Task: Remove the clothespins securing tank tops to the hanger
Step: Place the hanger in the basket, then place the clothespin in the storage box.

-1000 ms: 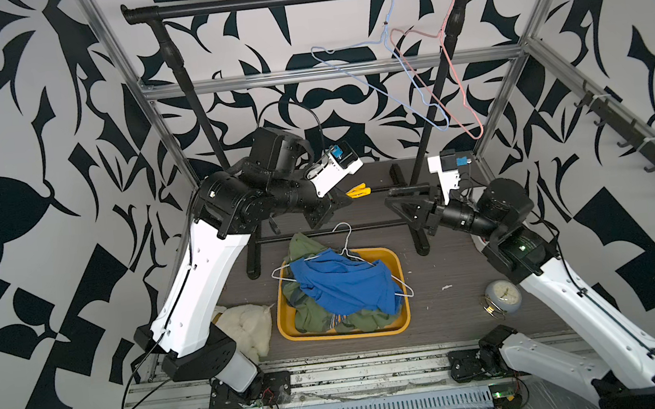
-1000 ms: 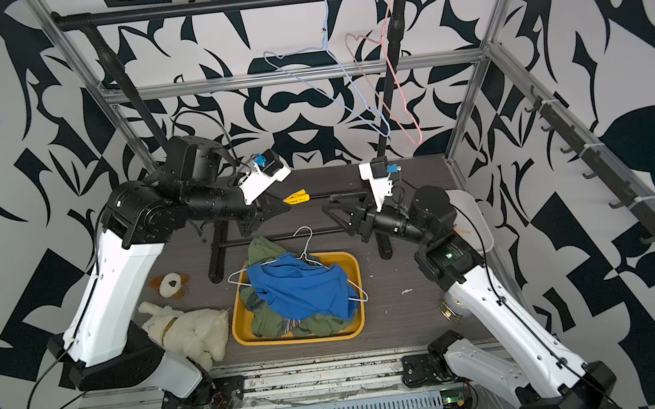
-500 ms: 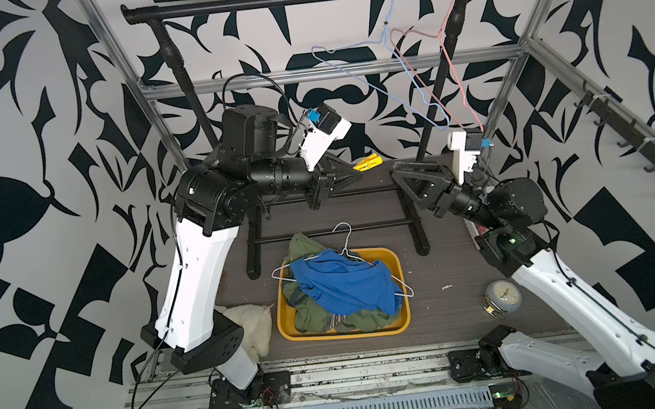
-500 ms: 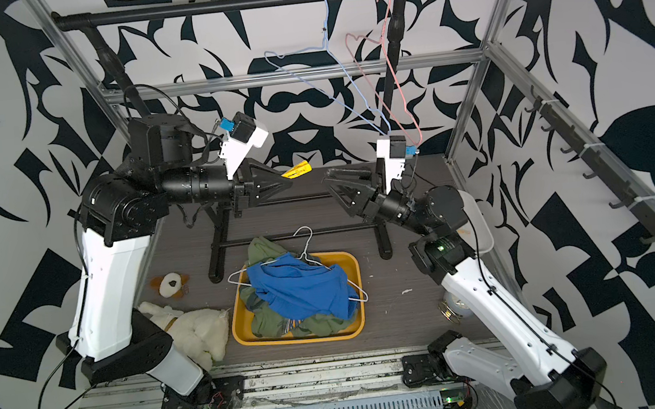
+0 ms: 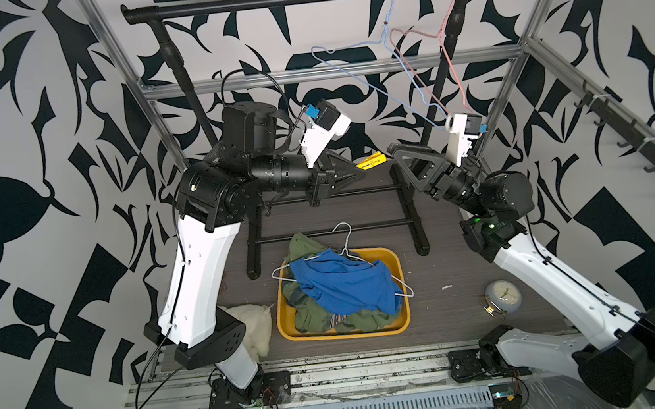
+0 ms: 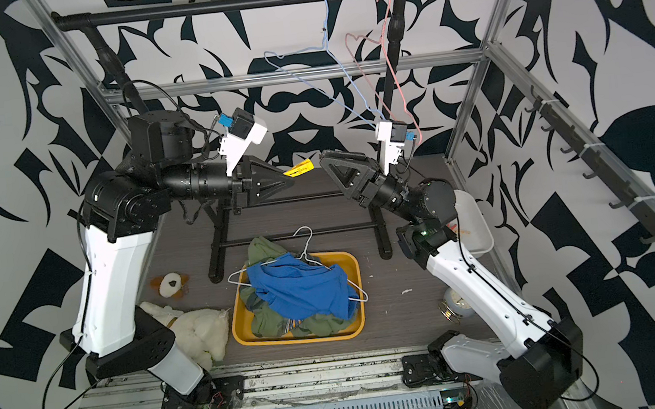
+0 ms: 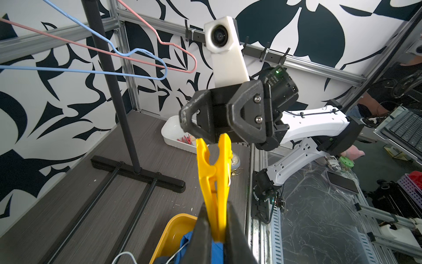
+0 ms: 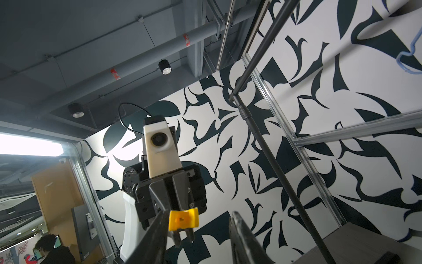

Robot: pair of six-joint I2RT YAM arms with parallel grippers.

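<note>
Left gripper (image 5: 361,167) clamped on a yellow clothespin (image 5: 372,161), mid-air, facing the right gripper (image 5: 393,151).
Smooth plastic peg, long axis in line with the left fingers, forked end toward the right gripper, whose jaws stand apart and empty. Below, a yellow tub (image 5: 398,258) holds a crumpled blue tank top (image 5: 342,282), olive tank tops (image 5: 313,319) and a white wire hanger (image 5: 343,237). A white tray (image 7: 169,134) holds coral-red pins (image 7: 186,140).

The left arm (image 5: 200,277) stands up from its base, elbow bent, forearm level and pointing toward the middle. The left gripper (image 5: 360,167) is clamped on a yellow peg (image 5: 372,161). The right arm (image 5: 553,273) slants up and inward. The right gripper (image 5: 393,151) faces the left one, tips near each other, its jaws apart and gripping nothing.
</note>
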